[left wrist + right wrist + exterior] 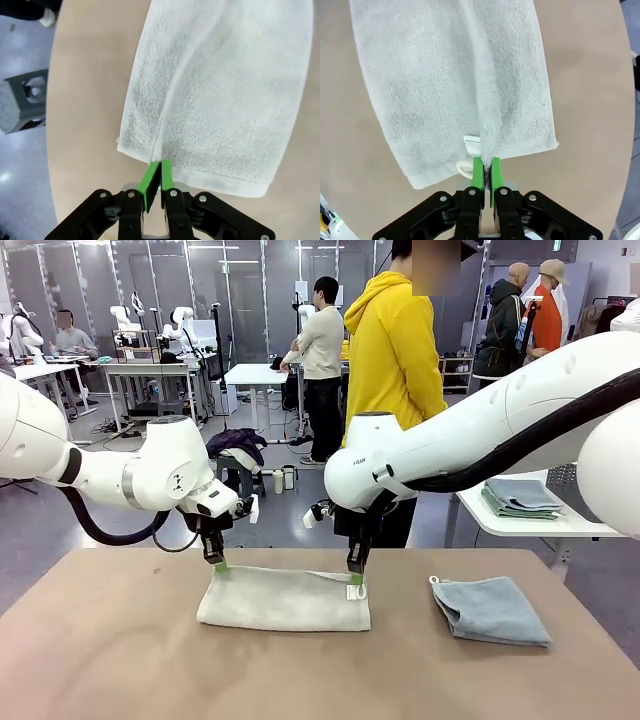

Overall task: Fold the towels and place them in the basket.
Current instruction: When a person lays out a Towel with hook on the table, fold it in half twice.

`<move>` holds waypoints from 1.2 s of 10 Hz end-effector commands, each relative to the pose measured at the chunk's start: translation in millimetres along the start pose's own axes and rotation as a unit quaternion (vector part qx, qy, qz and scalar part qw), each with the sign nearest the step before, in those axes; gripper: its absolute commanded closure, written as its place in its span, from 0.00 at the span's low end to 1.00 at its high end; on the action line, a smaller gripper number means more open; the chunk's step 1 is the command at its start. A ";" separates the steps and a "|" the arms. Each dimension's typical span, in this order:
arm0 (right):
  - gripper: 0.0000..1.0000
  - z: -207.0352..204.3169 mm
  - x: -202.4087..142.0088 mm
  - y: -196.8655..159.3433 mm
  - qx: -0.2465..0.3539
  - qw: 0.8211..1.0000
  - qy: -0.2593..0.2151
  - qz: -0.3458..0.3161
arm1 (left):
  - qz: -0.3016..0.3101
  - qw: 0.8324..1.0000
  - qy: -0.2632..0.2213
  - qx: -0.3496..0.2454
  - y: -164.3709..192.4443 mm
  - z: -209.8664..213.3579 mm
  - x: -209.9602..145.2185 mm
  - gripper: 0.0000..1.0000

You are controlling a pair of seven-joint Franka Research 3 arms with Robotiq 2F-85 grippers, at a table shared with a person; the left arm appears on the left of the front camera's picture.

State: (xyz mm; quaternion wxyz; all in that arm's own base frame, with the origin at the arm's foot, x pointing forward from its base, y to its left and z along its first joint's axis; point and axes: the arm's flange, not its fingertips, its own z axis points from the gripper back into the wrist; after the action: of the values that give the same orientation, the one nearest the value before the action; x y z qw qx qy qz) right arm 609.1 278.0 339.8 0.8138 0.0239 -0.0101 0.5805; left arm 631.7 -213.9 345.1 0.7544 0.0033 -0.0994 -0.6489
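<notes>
The cream-white towel [285,600] lies folded on the tan table, its far edge pinched up at both corners. My left gripper [220,565] is shut on the far left corner, and in the left wrist view its green pads [148,179] clamp a ridge of the cream-white towel [215,95]. My right gripper [356,578] is shut on the far right corner next to the small white tag [472,145]; the cream-white towel [450,80] stretches away from its pads [478,172]. The pale grey-blue towel [492,609] lies folded at the right. The basket is out of view.
A person in a yellow hoodie [392,350] stands at the far side of the table [100,660]. A white side table [520,520] at the right carries several folded grey-blue cloths [521,497]. Bare tabletop lies in front of both towels.
</notes>
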 end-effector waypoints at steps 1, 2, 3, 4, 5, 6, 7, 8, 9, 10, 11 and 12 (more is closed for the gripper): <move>0.93 -2.8 -0.2 -8.9 -0.021 0.999 0.013 -0.023 | -0.026 1.000 0.003 -0.002 8.5 -1.9 -0.2 0.93; 0.93 -6.2 -2.8 -10.9 -0.027 0.999 0.006 -0.023 | -0.035 0.999 0.000 -0.002 6.9 -2.2 -2.1 0.93; 0.93 -9.0 -4.7 -10.3 -0.029 0.999 0.002 -0.023 | -0.040 0.999 0.000 0.001 5.3 -2.6 -4.2 0.93; 0.93 -10.0 -5.7 -9.2 -0.035 0.999 -0.004 -0.022 | -0.042 0.999 0.000 0.001 4.3 -3.1 -5.1 0.93; 0.93 -8.7 -6.0 -7.9 -0.035 0.999 -0.019 -0.016 | -0.041 0.999 -0.002 0.005 2.6 -4.0 -5.3 0.93; 0.93 -7.4 -6.5 -6.2 -0.038 0.999 -0.029 -0.011 | -0.042 0.999 -0.002 0.011 0.9 -4.8 -6.1 0.93; 0.93 -7.2 -7.2 -4.8 -0.041 0.999 -0.028 -0.008 | -0.043 0.999 -0.004 0.013 -0.5 -5.2 -6.5 0.93; 0.87 -7.2 -8.2 -3.6 -0.045 0.999 -0.027 -0.005 | -0.040 0.999 -0.008 0.015 -1.4 -4.7 -7.3 0.76; 0.60 -6.4 -8.6 -2.7 -0.051 0.998 -0.028 -0.003 | -0.040 0.999 -0.011 0.019 -2.8 -3.5 -6.8 0.55; 0.51 -4.5 -8.2 -1.4 -0.058 0.998 -0.031 0.000 | -0.040 0.999 -0.014 0.024 -4.1 -2.1 -7.7 0.56; 0.23 -3.3 -7.5 -1.2 -0.063 0.997 -0.033 0.000 | -0.039 0.999 -0.018 0.029 -4.6 -1.0 -9.2 0.18; 0.14 -2.6 -7.1 -0.1 -0.072 0.997 -0.031 -0.001 | -0.036 0.998 -0.024 0.040 -5.7 2.9 -10.0 0.19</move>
State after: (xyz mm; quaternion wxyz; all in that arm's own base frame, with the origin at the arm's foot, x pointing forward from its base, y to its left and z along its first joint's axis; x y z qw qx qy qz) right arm 617.1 277.7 336.2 0.8137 -0.0007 -0.0660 0.5775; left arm 634.8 -212.3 344.2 0.7325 0.0165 -0.1248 -0.6691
